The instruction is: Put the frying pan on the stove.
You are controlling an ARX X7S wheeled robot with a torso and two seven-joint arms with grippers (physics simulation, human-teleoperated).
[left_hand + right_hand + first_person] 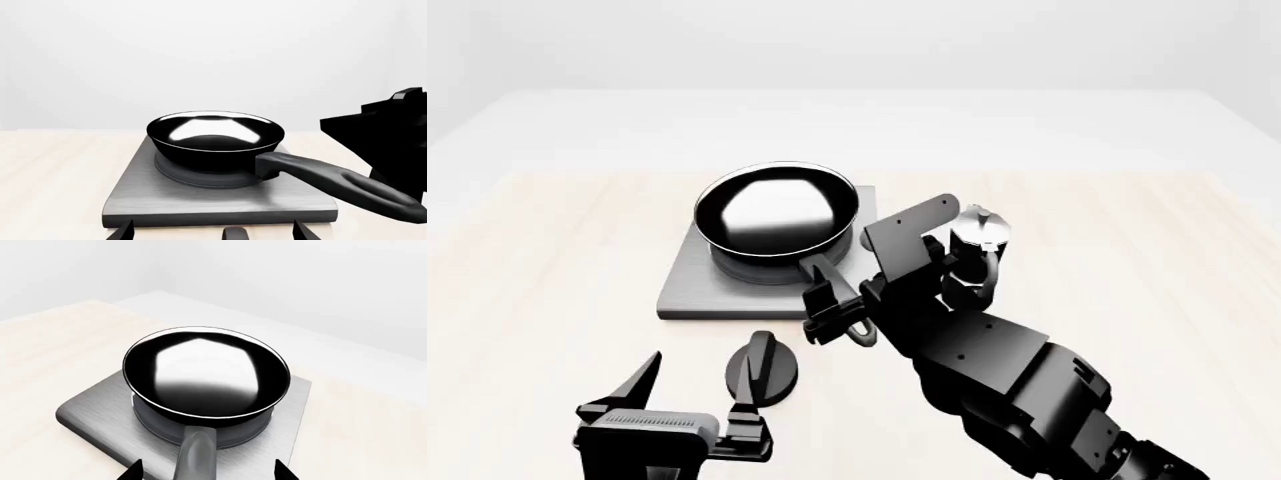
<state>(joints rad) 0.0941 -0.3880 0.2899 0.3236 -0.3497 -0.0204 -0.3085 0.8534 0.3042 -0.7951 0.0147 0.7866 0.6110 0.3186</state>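
Observation:
The frying pan (777, 212), black with a glossy inside, sits on the round burner of the stove (687, 285), a flat dark-grey plate. Its long handle (838, 292) points toward me. My right gripper (843, 305) is open, its fingers on either side of the handle, apart from it; the right wrist view shows the pan (207, 372), the stove (93, 410) and the gripper (208, 467) straddling the handle. My left gripper (694, 395) is open and empty, in front of the stove. The left wrist view shows the pan (215, 134) on the stove (220, 197) and the gripper (212, 230).
A small black knob-shaped dial (763, 368) lies on the light wooden table (547, 250) by my left gripper; it shows between the left fingers (235, 233). A black-and-silver moka pot (977, 240) stands right of the stove, behind my right arm (393, 135).

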